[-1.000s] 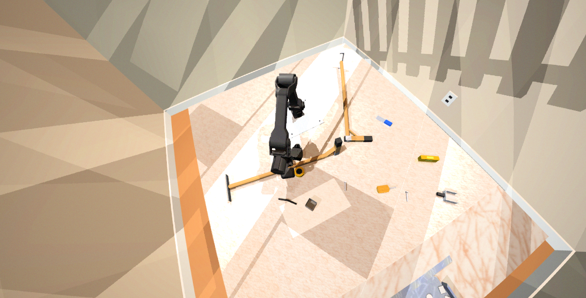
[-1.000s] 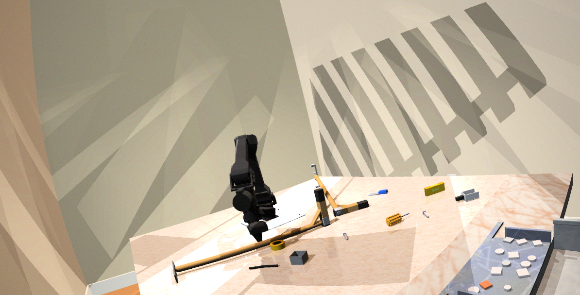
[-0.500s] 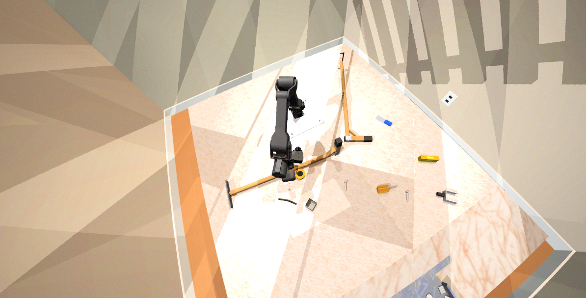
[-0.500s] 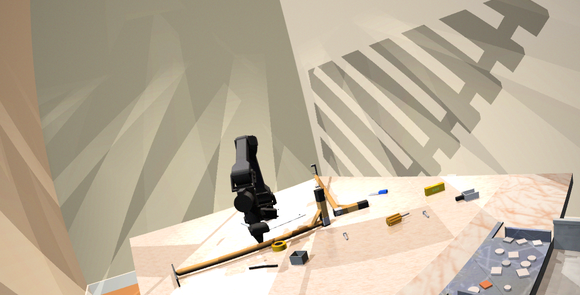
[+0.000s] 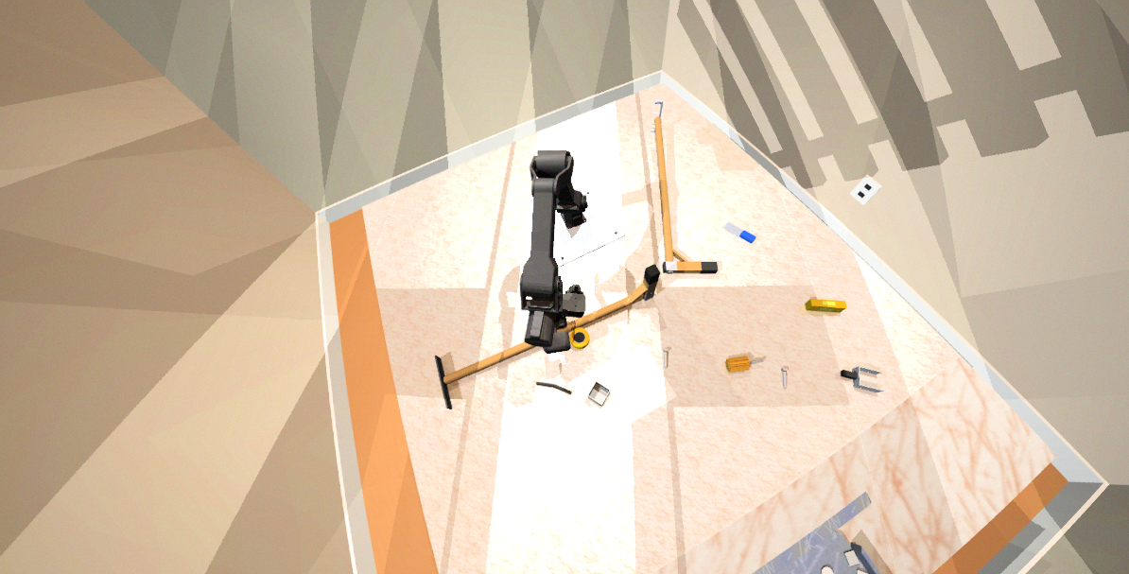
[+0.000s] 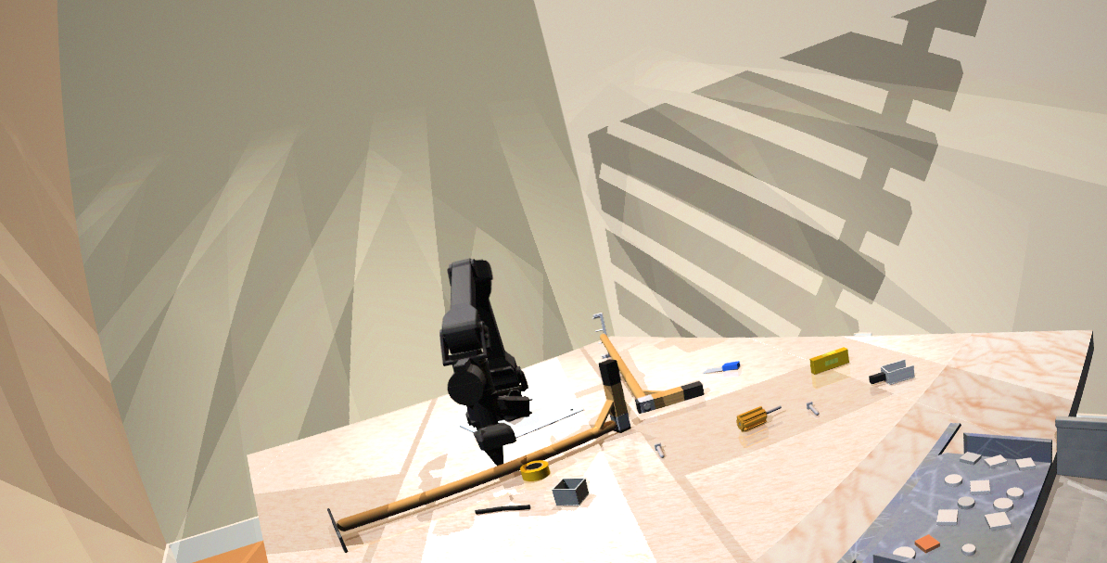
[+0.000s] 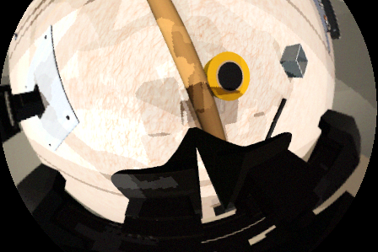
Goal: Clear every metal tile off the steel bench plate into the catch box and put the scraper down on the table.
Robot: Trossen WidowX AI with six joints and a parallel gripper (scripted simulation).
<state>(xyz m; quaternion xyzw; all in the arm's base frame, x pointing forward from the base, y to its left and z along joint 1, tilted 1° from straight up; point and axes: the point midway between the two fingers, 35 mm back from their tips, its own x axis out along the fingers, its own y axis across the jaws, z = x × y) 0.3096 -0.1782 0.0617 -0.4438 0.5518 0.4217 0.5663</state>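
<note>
Orange scraper (image 5: 490,362) (image 6: 433,494) (image 7: 169,28) slants across the table (image 5: 552,491) (image 6: 696,489) (image 7: 105,53), blade (image 5: 443,382) (image 6: 336,530) pointing away from the tiles (image 5: 850,558) (image 6: 979,485).

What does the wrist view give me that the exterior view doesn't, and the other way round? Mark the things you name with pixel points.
Wrist only: the narrow slit between the gripper fingers (image 6: 497,454), closing toward the tips.

Exterior only: the yellow spirit level (image 5: 825,305) (image 6: 829,361), orange-handled screwdriver (image 5: 738,363) (image 6: 751,418) and blue-handled knife (image 5: 747,236) (image 6: 730,365).

Both: the long scraper's wooden handle (image 5: 490,362) (image 6: 433,494) (image 7: 181,53), yellow tape roll (image 5: 586,339) (image 6: 535,476) (image 7: 212,74), open metal box (image 5: 596,400) (image 6: 567,494) (image 7: 291,70) and thin black strip (image 5: 552,385) (image 6: 503,509) (image 7: 276,119).
</note>
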